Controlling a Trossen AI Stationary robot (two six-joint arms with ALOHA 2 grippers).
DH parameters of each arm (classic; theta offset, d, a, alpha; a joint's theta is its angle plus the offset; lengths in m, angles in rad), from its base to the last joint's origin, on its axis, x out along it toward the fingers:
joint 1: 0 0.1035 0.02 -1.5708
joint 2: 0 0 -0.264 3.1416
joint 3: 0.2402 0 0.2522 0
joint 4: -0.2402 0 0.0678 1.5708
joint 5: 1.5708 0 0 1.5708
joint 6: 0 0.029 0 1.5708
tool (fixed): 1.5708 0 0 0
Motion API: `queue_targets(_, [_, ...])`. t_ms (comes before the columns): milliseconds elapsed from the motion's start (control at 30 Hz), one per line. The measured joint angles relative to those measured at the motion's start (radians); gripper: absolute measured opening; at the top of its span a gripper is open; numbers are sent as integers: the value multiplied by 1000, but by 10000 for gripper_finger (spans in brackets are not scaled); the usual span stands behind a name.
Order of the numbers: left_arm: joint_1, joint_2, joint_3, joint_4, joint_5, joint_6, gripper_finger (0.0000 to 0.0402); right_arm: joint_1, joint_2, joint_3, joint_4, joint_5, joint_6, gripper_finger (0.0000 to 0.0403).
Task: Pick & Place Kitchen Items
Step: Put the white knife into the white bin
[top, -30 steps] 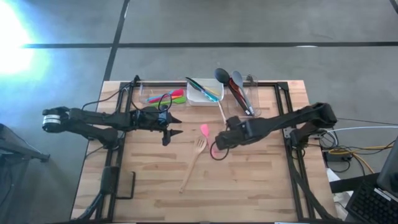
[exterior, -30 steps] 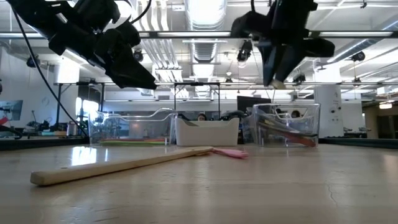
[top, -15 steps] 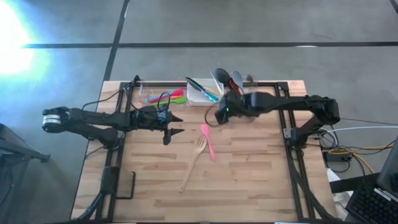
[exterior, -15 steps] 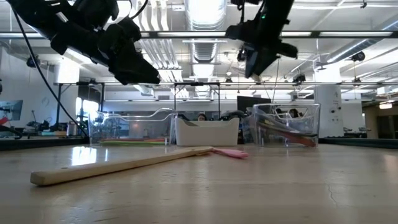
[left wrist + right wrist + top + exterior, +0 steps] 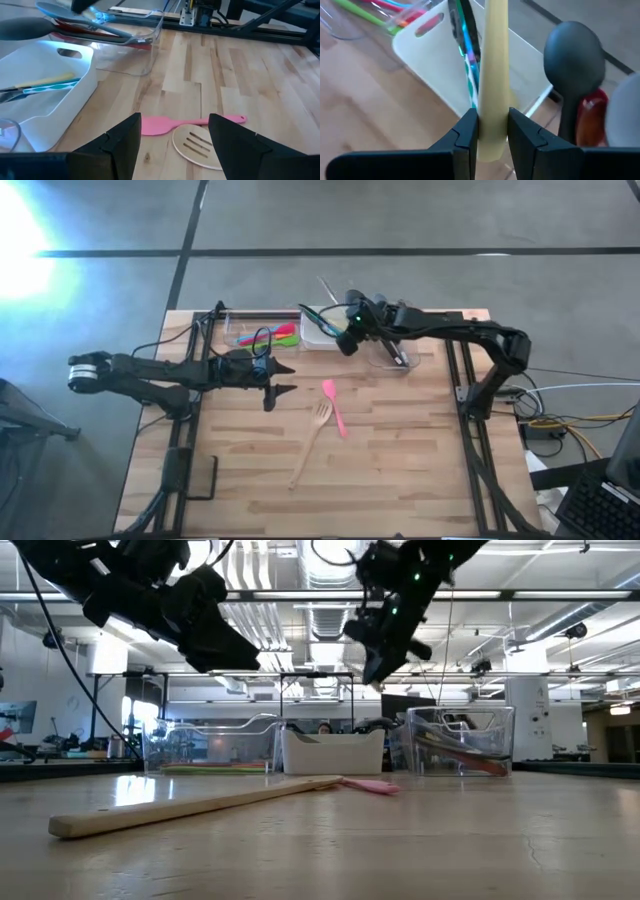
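Two arms: both raised above the table (image 5: 420, 470), neither touching it.
Right arm: stretched from the right edge toward the far middle, wrist over the gap between the white tub (image 5: 322, 332) and the clear right tub (image 5: 405, 360).
Right gripper (image 5: 490, 131): fingers (image 5: 465, 132) nearly closed, clamped on a pale stick (image 5: 492, 75); in the low view (image 5: 380, 645) hung high, tilted down toward the tubs.
Pale stick: cream, slim, smooth; rose straight from between the fingers and crossed over the white tub's rim; head not visible, so kind of utensil unclear.
Left arm: reached from the left edge along the far half, level with the left clear tub (image 5: 232, 320).
Left gripper (image 5: 277, 378): fingers (image 5: 117, 145) spread wide, nothing between them; pointed toward the table's middle.
Pink spatula (image 5: 333, 405): flat on the wood near the centre, thin handle, small blade; just beside the fork's head.
Wooden fork (image 5: 310, 442): flat, slotted head (image 5: 197, 145) toward the tubs, long handle angled to the near left.
White tub contents: teal patterned handle (image 5: 469, 55) and a dark one, lying lengthwise.
Right tub contents: black ladle (image 5: 572, 55), grey spoon (image 5: 625, 110), red piece (image 5: 590, 112), heads up over the rim.
Left tub contents: green, pink, teal and orange handles (image 5: 268, 335), laid flat.
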Motion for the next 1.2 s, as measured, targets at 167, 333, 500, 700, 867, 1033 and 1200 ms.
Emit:
queue_targets(167, [0, 0, 0, 0, -19, 0, 234, -57, 84, 13, 37, -36, -88, 66])
queue_targets(333, [0, 0, 0, 0, -23, 2, 234, -98, 172, 54, 58, -100, -124, 66])
queue_targets(500, [0, 0, 0, 5, -30, 11, 234, -116, 270, 125, 45, -125, -164, 66])
queue_targets(700, [0, 0, 0, 3, -30, 12, 234, -128, 369, 215, -39, -141, -175, 66])
queue_targets(867, [0, 2, 0, -12, -30, 12, 234, -133, 415, 232, -62, -145, -182, 66])
queue_targets(1033, [0, 12, 0, -11, -30, 12, 234, -140, 442, 232, -59, -175, -189, 66])
queue_targets(1200, [0, 23, 0, -10, -30, 12, 234, -149, 456, 235, -54, -193, -192, 66])
